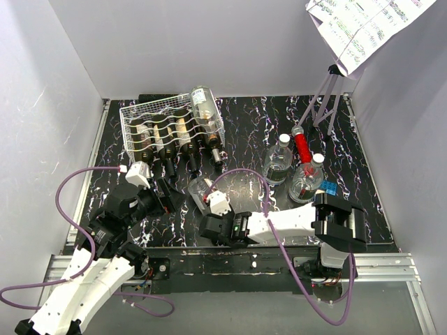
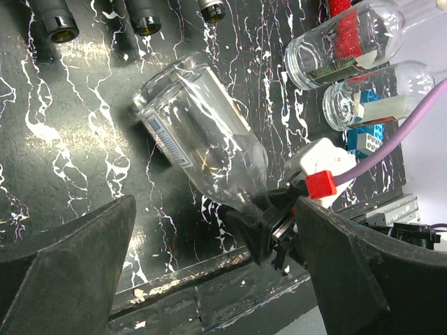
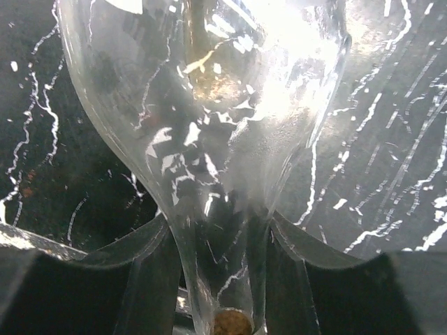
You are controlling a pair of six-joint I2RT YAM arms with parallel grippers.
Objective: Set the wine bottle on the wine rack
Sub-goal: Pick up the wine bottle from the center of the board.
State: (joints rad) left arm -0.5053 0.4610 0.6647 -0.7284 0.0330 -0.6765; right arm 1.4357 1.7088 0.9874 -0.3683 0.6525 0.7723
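The white wire wine rack stands at the back left and holds several dark bottles, with one clear bottle on its right side. Another clear wine bottle lies tilted on the black marbled table in front of the rack. My right gripper is shut on its neck; the right wrist view shows the neck and cork between the fingers and the wide body beyond. My left gripper is wide open and empty just left of this bottle, with its fingers apart on both sides.
Two upright clear bottles with white caps stand at the right, with a red object and a blue block. A tripod holding a printed sheet stands at the back right. Dark bottle necks stick out of the rack's front.
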